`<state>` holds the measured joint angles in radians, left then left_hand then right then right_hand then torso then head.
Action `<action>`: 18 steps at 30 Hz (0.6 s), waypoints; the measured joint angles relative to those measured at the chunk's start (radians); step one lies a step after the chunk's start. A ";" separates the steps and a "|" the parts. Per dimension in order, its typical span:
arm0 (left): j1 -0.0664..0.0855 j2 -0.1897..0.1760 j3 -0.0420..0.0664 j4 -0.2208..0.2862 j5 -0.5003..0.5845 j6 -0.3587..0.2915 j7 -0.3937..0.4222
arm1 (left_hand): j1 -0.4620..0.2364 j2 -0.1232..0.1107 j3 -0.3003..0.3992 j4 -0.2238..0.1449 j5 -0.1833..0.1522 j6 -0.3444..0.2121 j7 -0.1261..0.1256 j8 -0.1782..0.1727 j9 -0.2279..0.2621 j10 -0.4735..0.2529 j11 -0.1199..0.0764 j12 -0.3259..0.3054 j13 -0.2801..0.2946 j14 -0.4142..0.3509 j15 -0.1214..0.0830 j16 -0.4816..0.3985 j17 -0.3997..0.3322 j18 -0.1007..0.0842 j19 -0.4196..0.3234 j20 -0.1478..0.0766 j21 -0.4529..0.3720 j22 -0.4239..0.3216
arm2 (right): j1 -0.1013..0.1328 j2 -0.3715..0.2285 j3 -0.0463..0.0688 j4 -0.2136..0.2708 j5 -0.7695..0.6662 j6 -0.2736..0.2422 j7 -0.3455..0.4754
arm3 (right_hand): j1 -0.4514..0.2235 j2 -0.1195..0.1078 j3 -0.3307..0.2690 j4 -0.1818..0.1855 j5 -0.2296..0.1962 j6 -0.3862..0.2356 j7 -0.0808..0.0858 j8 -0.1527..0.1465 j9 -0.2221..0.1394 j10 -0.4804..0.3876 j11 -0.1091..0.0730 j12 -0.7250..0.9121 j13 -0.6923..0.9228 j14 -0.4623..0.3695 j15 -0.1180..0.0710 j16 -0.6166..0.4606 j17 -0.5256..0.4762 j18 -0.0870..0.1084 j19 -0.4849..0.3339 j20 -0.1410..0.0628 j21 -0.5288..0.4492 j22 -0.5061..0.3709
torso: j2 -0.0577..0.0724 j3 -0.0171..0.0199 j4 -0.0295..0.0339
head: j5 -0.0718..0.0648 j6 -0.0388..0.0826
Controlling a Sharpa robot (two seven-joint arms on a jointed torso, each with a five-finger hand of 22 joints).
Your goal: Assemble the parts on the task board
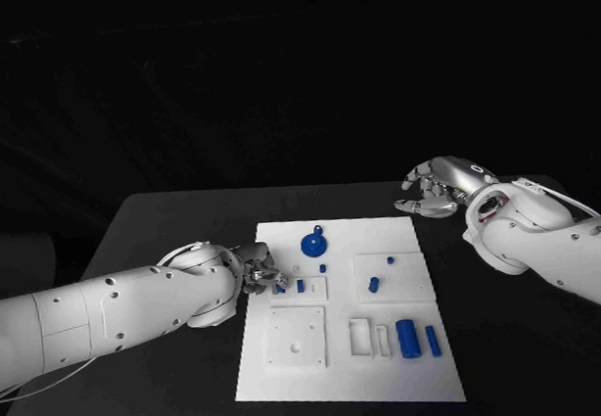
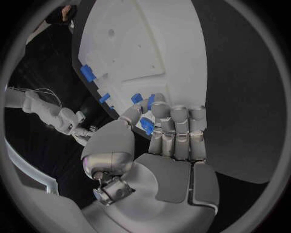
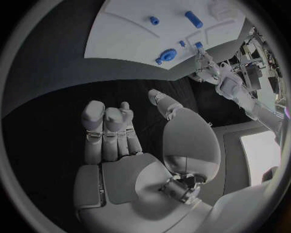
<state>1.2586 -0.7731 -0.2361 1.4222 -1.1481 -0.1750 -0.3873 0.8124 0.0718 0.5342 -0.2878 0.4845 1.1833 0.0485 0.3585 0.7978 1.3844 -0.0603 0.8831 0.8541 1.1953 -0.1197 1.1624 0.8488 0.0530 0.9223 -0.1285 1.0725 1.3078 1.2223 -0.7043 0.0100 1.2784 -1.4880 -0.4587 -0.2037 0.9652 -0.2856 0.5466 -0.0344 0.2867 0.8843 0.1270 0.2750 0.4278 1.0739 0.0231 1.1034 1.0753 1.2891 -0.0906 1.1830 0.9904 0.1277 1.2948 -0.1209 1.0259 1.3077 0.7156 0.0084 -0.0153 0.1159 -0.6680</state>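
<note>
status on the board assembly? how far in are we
Early. A blue block already stands in the small white plate; on the task board the blue wheel-shaped part and the two blue cylinders lie loose. In hand: the left hand pinches a small blue part at the board's left edge. The right hand hovers off the board's far right corner, holding nothing. Most placements remain.

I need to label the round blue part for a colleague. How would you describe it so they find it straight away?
Start at the white task board mid-table. Near its far edge lies the blue disc, the only round, wheel-like blue piece; its neighbours are small pegs and blocks.
</note>
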 measured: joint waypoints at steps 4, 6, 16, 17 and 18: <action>0.000 -0.001 0.000 0.002 -0.002 0.003 -0.002 | 0.004 -0.004 0.002 0.002 -0.002 -0.001 -0.001 0.001 0.000 0.000 0.000 0.000 0.000 0.000 0.000 0.000 0.000 0.000 0.000 0.000 0.004 0.000 | 0.000 0.000 0.000 0.000 0.000 0.000 0.000 | 0.000 0.000 0.000 0.000 0.000 -0.001 -0.001 0.000 0.000 0.000 0.000 0.000 0.000 0.000 0.000 0.000 0.000 0.000 0.000 0.000 0.000 0.000 | 0.000 0.0000 -0.0003 | 0.000 0.000; 0.000 -0.001 0.001 0.003 -0.004 0.004 -0.003 | 0.004 -0.004 0.002 0.002 -0.008 -0.001 -0.001 0.001 0.000 0.000 0.000 0.000 0.000 0.000 0.000 0.000 0.000 0.000 0.000 0.000 0.004 0.000 | 0.000 0.000 0.000 0.000 0.000 0.000 0.000 | 0.000 0.000 0.000 0.000 0.000 0.000 0.000 0.000 0.000 0.000 0.000 0.000 0.000 0.000 0.000 0.000 0.001 0.000 0.000 0.000 0.000 0.000 | 0.000 0.0000 -0.0004 | 0.000 0.000; -0.002 -0.001 0.000 0.006 -0.009 0.021 -0.006 | -0.003 -0.019 0.004 0.005 -0.015 0.007 -0.010 0.017 0.001 0.005 0.003 0.007 0.000 0.004 -0.004 0.004 0.000 0.000 0.000 0.000 0.004 0.000 | 0.000 0.000 0.000 0.000 0.000 0.000 0.001 | 0.000 0.000 0.000 0.000 0.000 0.002 0.002 0.000 0.000 0.000 0.000 0.000 0.000 0.000 0.000 0.000 0.001 0.000 0.004 0.000 0.000 0.000 | 0.000 0.0000 -0.0005 | 0.000 -0.003; -0.002 -0.001 0.000 0.006 -0.010 0.022 -0.007 | -0.009 -0.028 0.002 0.007 -0.015 0.009 -0.012 0.017 -0.001 0.009 -0.002 0.008 0.000 0.004 -0.004 0.005 0.000 0.001 0.000 0.000 0.004 0.000 | 0.000 0.000 0.000 0.000 0.000 0.000 0.001 | 0.000 0.000 0.000 0.000 0.000 0.002 0.002 0.000 0.000 0.000 0.000 0.000 0.000 0.000 0.000 0.000 0.001 0.000 0.004 0.000 0.000 0.000 | 0.000 0.0000 -0.0005 | 0.000 -0.003; -0.002 -0.001 0.000 0.006 -0.010 0.023 -0.008 | -0.010 -0.030 0.000 0.011 -0.015 0.019 -0.021 0.016 -0.005 0.014 -0.006 0.011 0.000 0.009 -0.009 0.008 0.000 0.001 0.000 0.000 0.004 0.000 | 0.000 0.000 0.000 0.000 0.000 0.000 0.001 | 0.000 0.000 0.000 0.000 0.000 0.002 0.002 0.000 0.000 0.000 0.000 0.000 0.000 0.000 0.000 0.000 0.001 0.000 0.004 0.000 0.000 0.000 | 0.000 -0.0001 -0.0005 | 0.000 -0.003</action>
<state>1.2568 -0.7744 -0.2363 1.4277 -1.1583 -0.1515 -0.3949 0.8020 0.0413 0.5347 -0.2772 0.4691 1.2026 0.0273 0.3749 0.7929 1.3980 -0.0664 0.8944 0.8539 1.2046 -0.1287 1.1702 0.8487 0.0538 0.9223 -0.1285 1.0764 1.3076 1.2220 -0.7046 0.0100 1.2780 -1.4876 -0.4587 -0.2029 0.9653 -0.2856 0.5466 -0.0344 0.2867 0.8865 0.1295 0.2750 0.4278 1.0739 0.0231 1.1034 1.0754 1.2892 -0.0906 1.1830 0.9912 0.1277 1.2985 -0.1214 1.0259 1.3076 0.7159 0.0083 -0.0158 0.1154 -0.6714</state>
